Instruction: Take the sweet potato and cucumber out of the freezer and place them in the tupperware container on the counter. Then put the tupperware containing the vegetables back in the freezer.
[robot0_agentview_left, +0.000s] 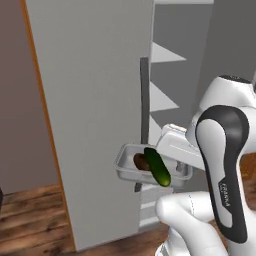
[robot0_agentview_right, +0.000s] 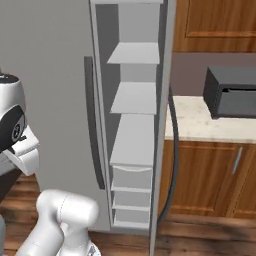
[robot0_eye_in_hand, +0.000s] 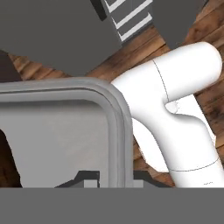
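Tupperware container (robot0_agentview_left: 127, 172) is off the counter (robot0_agentview_right: 200, 125) and up in the air in front of the freezer (robot0_agentview_left: 95, 115), w/ the cucumber (robot0_agentview_left: 157, 166) lying slantwise across it, one end over the near rim, and the sweet potato (robot0_agentview_left: 140, 161) tucked behind it inside. So veg-into-box part looks done; what's left, by my read, is getting the box onto a freezer shelf and letting go. Freezer door is open: right base view shows white shelves and drawers, nothing on the shelves seen from there. Box sits beside the door's edge and dark handle in left base view, not yet inside the compartment. Gripper (robot0_eye_in_hand: 114, 178): fingers closed tight on the container's wall, one tip inside, one outside the rim in hand view, so it's a pinch on the rim, not under the base. Wood floor and the arm's white link lie below the box there. Microwave (robot0_agentview_right: 231, 91) sits on the counter, well apart.
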